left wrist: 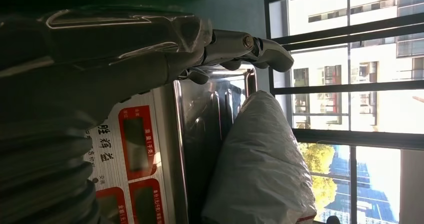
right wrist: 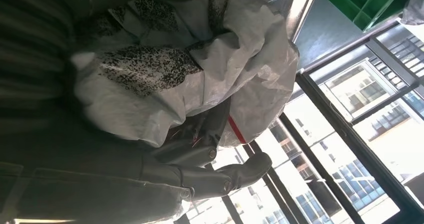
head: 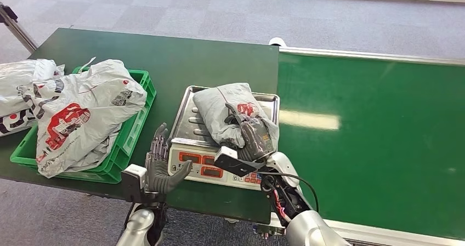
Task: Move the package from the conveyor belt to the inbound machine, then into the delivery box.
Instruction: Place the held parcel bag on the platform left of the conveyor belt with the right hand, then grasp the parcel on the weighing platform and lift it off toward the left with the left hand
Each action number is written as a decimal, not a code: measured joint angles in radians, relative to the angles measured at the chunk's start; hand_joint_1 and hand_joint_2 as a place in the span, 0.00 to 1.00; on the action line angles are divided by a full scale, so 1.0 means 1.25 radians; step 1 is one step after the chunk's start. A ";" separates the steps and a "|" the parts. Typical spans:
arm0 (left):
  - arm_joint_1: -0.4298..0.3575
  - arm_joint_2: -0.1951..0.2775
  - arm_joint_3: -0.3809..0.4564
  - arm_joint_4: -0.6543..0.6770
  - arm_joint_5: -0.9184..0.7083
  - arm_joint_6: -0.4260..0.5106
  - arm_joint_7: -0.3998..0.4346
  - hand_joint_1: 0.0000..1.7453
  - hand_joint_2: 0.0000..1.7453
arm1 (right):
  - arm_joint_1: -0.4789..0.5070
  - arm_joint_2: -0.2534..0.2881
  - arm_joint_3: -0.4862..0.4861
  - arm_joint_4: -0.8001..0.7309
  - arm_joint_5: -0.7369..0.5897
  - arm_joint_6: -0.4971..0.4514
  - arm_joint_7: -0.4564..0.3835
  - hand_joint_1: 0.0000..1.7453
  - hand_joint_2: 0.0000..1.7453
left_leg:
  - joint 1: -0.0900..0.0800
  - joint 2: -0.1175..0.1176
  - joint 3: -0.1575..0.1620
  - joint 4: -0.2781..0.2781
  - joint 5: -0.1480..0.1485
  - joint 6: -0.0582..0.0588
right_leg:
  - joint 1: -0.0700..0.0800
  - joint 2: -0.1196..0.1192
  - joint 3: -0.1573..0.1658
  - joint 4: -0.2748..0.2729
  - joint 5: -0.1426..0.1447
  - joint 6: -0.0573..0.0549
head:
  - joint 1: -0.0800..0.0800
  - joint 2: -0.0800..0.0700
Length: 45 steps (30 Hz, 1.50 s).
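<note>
R robot hand (head: 255,138) clamps pkg (head: 233,112) on scale (head: 189,147), fingers partly hidden; L robot hand (head: 160,166) spread, empty.

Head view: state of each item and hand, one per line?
package: lying on the scale tray, held by the right hand
scale: loaded with the package
right hand: gripping the package
left hand: open, beside the scale
green crate: holds a bagged parcel
conveyor belt: bare
</note>
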 joint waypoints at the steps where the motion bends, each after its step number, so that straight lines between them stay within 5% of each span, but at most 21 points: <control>1: 0.001 0.000 0.000 -0.001 0.000 0.002 0.000 0.00 1.00 | 0.002 -0.001 0.001 -0.002 -0.016 0.005 0.000 0.00 1.00 | 0.000 0.000 0.000 0.000 0.000 0.000 | 0.000 0.000 0.000 0.000 0.000 0.000 | 0.000 0.000; 5: 0.006 0.000 0.000 -0.006 0.000 0.009 0.000 0.00 1.00 | 0.022 -0.008 0.019 -0.032 -0.134 0.029 0.000 0.00 1.00 | 0.000 0.000 0.000 0.000 0.000 0.000 | 0.000 0.000 0.000 0.000 0.000 0.000 | 0.000 0.000; 8: 0.007 0.000 0.000 -0.007 -0.001 0.013 0.000 0.00 1.00 | 0.055 -0.023 0.066 -0.085 -0.324 0.053 0.000 0.00 1.00 | 0.000 0.000 0.000 0.000 0.000 0.000 | 0.000 0.000 0.000 0.000 0.000 0.000 | 0.000 0.000; 14: 0.006 0.000 -0.001 -0.008 -0.003 0.012 0.000 0.00 1.00 | 0.158 -0.082 0.183 -0.303 -0.604 0.101 -0.002 0.00 1.00 | 0.000 -0.001 -0.001 0.000 0.000 0.000 | 0.000 0.000 -0.002 0.000 0.000 0.000 | 0.000 0.000; 21: -0.018 0.000 -0.007 0.005 -0.004 0.010 0.000 0.00 1.00 | 0.255 -0.139 0.248 -0.559 -0.637 0.046 -0.003 0.00 1.00 | 0.000 0.000 -0.002 0.000 0.000 0.000 | 0.000 0.000 -0.002 0.000 0.000 0.000 | 0.000 0.000; 30: -0.043 0.000 -0.008 0.026 -0.004 0.006 0.000 0.00 1.00 | 0.299 -0.168 0.269 -0.695 -0.641 0.020 -0.002 0.00 1.00 | 0.000 0.000 -0.002 0.000 0.000 0.000 | 0.000 0.000 -0.002 0.000 0.000 0.000 | 0.000 0.000; 35: -0.051 -0.003 -0.008 0.035 -0.004 0.005 0.000 0.00 1.00 | 0.336 -0.177 0.269 -0.766 -0.626 -0.058 -0.003 0.00 1.00 | 0.000 -0.001 -0.002 0.000 0.000 0.000 | 0.000 0.000 -0.002 0.000 0.000 0.000 | 0.000 0.000; 45: -0.048 -0.008 -0.007 0.034 -0.017 0.011 0.000 0.00 1.00 | 0.435 -0.185 0.141 -0.822 -0.662 -0.052 -0.002 0.00 1.00 | 0.000 -0.001 -0.002 0.000 -0.001 0.000 | 0.000 0.000 -0.002 0.000 -0.001 0.000 | 0.000 0.000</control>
